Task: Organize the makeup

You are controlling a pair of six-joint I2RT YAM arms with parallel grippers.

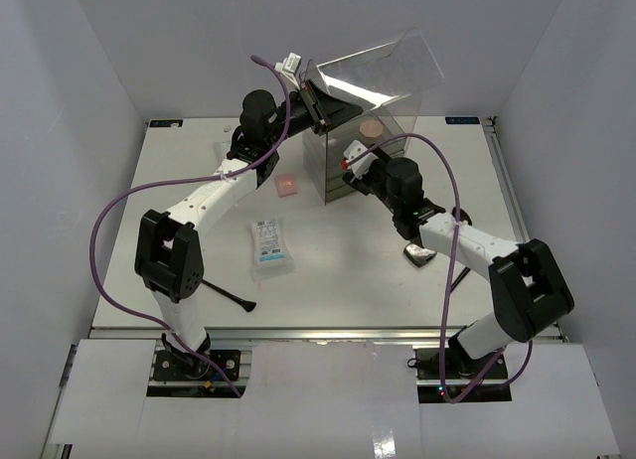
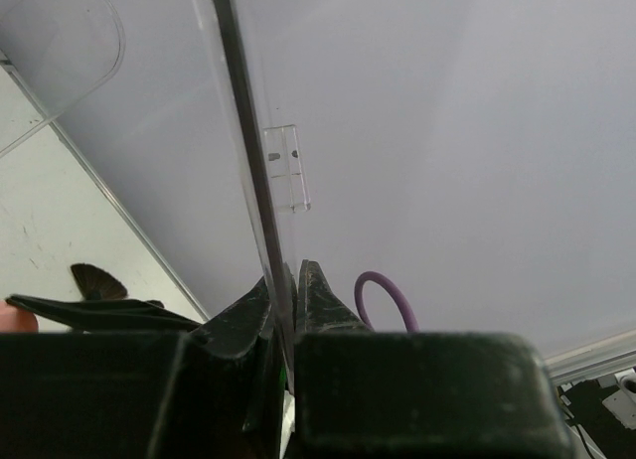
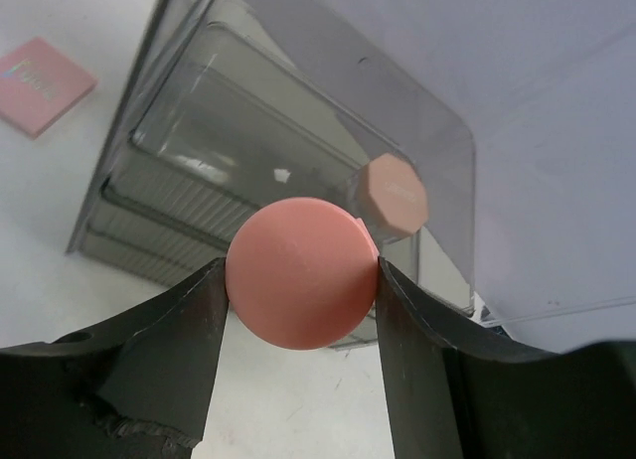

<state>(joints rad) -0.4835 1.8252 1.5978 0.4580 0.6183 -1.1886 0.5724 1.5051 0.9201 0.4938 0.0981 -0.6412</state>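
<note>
Two arms reach toward the clear box: the left tool stretches up high, clamped on the lifted lid, while the right tool grips a round pink compact just beside the box's front.

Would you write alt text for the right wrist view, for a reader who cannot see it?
The right claw grips a round pink compact between its black fingers, close before a clear plastic box with dark drawers. A beige faceted compact sits in the box's top, and a pink square pad lies on the table at upper left.
</note>
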